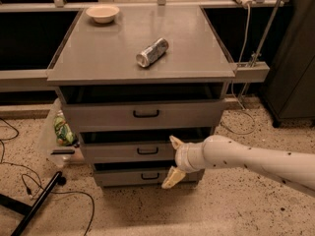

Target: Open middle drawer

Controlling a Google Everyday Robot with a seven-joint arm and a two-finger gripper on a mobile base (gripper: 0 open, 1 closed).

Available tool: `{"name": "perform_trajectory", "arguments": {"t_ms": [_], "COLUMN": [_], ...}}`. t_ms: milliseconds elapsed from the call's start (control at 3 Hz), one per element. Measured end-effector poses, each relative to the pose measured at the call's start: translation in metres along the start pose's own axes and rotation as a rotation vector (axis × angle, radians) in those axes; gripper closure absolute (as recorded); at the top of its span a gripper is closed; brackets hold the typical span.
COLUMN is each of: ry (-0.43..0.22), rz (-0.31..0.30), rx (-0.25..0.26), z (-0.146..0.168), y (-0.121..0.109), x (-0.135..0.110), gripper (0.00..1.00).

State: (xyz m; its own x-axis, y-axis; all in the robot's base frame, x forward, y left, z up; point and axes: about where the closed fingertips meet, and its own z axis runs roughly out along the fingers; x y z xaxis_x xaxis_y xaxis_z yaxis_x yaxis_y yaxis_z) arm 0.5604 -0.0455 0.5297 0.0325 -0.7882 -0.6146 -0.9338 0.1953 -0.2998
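The grey cabinet has three drawer fronts stacked under its top. The middle drawer (118,151) has a small black bar handle (147,151) at its centre, with a dark gap above its front. My gripper (173,160) is open and empty, just right of that handle and in front of the cabinet. Its cream fingers are spread vertically: the upper fingertip (175,142) is by the middle drawer's top edge, and the lower one (172,179) is over the bottom drawer (123,177). My white arm (246,157) reaches in from the right.
The top drawer (98,116) has a similar handle. A silver can (152,52) lies on the cabinet top (98,53), and a bowl (102,13) sits at its back left. A plastic bag (58,129) is by the left side. Black cables and a stand leg (39,200) lie on the floor.
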Motion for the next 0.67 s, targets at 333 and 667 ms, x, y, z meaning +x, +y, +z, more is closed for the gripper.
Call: {"name": "perform_trajectory", "arguments": {"t_ms": [333, 667], "ry": [0.015, 0.014], "rz": [0.014, 0.014], "rx": [0.066, 0.065], "z": [0.0076, 0.0078], "y": [-0.0370, -0.0371], "x": [0.0215, 0.0216], "gripper": [0.00, 0.00]}}
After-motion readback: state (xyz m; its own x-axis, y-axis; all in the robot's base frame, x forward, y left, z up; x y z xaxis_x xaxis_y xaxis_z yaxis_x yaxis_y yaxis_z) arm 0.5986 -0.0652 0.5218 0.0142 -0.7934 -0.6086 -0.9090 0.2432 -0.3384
